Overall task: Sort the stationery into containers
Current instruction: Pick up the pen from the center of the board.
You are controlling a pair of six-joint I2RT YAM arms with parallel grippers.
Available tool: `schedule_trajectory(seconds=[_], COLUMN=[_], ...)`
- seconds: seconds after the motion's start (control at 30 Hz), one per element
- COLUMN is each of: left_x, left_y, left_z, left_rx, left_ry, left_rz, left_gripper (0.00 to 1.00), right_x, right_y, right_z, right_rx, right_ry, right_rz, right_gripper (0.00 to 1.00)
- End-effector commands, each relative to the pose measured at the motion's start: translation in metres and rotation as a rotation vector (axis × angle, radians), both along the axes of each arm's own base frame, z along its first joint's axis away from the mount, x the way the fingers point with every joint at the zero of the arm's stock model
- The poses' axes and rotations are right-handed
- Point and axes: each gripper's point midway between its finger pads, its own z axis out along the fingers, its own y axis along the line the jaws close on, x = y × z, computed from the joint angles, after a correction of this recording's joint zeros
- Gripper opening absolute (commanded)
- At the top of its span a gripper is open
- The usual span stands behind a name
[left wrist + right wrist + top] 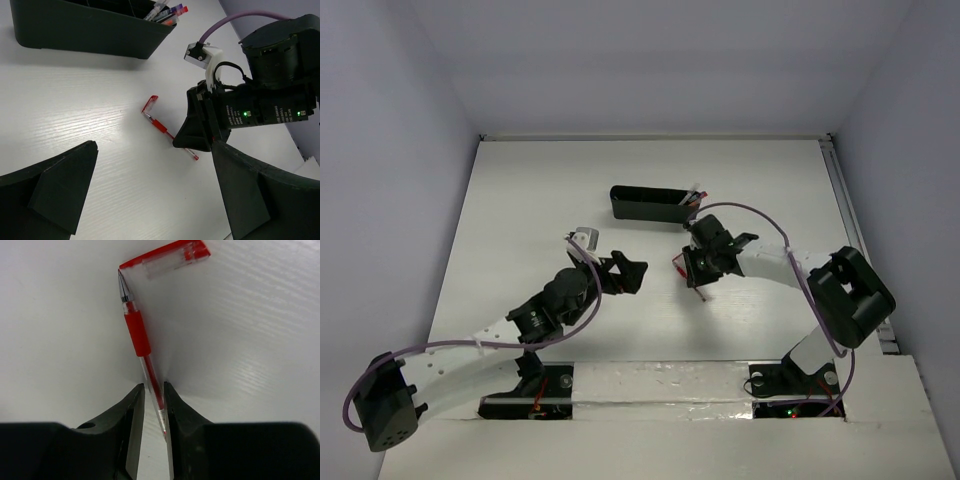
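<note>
Nearest the lens, the right gripper (pixel 154 392) is closing on the clear rear barrel of a red pen (pixel 137 332), one finger on each side.

1. White table (pixel 520 220): carries all the items.
2. Black tray (pixel 645 210): long, low and narrow, standing at the far middle of the table. Several pens (pixel 167 11) lean out of its right end.
3. Left gripper (pixel 632 273): jaws spread wide apart, set left of the red pen and well apart from it.
4. Red pen: on the table nearer than the tray, below its right end. It has a clear barrel, a red ink core, a red grip sleeve and a bare metal tip. The long axis runs straight out from the right wrist, tip pointing away, and the tail end passes back between the fingers.
5. Cap (pixel 165 257): red and clear, lying at the pen's tip, roughly square to the barrel. Contact with the tip cannot be confirmed.
</note>
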Motion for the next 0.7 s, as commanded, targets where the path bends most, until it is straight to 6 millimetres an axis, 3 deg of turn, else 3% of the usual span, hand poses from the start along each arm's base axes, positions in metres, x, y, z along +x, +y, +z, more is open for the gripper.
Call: schedule_trajectory(seconds=[0.0, 0.1, 0.13, 0.23, 0.43, 0.47, 0.5, 0.53, 0.67], left_x=[-0.005, -0.008, -0.009, -0.011, -0.023, -0.025, -0.027, -0.028, -0.031], left_y=[-0.003, -0.001, -0.001, 0.002, -0.001, -0.002, -0.003, -0.004, -0.008], left_z=[0.0, -0.004, -0.005, -0.01, -0.013, -0.011, -0.012, -0.009, 0.002], left_rx=[-0.043, -0.045, -0.049, -0.05, -0.101, -0.113, -0.118, -0.127, -0.16], left_ry=[0.013, 0.024, 0.026, 0.045, 0.094, 0.099, 0.106, 0.108, 0.113], left_rz=[-0.018, -0.023, -0.022, -0.021, -0.061, -0.071, -0.079, -0.086, -0.114], left_gripper=[0.96, 0.87, 0.85, 0.83, 0.77, 0.77, 0.76, 0.76, 0.75], right_x=[-0.023, -0.033, -0.035, -0.034, -0.026, -0.02, -0.022, -0.023, -0.012], right_y=[0.002, 0.005, 0.006, 0.011, 0.047, 0.056, 0.06, 0.06, 0.079], right_z=[-0.009, -0.016, -0.019, -0.018, 0.033, 0.054, 0.061, 0.065, 0.11], right_rx=[0.049, 0.049, 0.038, 0.056, 0.318, 0.399, 0.428, 0.445, 0.616], right_ry=[0.082, 0.103, 0.11, 0.097, -0.051, -0.101, -0.117, -0.126, -0.233], right_rz=[0.005, 0.017, 0.02, 0.014, 0.02, 0.017, 0.021, 0.015, 0.032], right_gripper=[0.27, 0.14, 0.05, 0.0, 0.0, 0.0, 0.0, 0.0, 0.0])
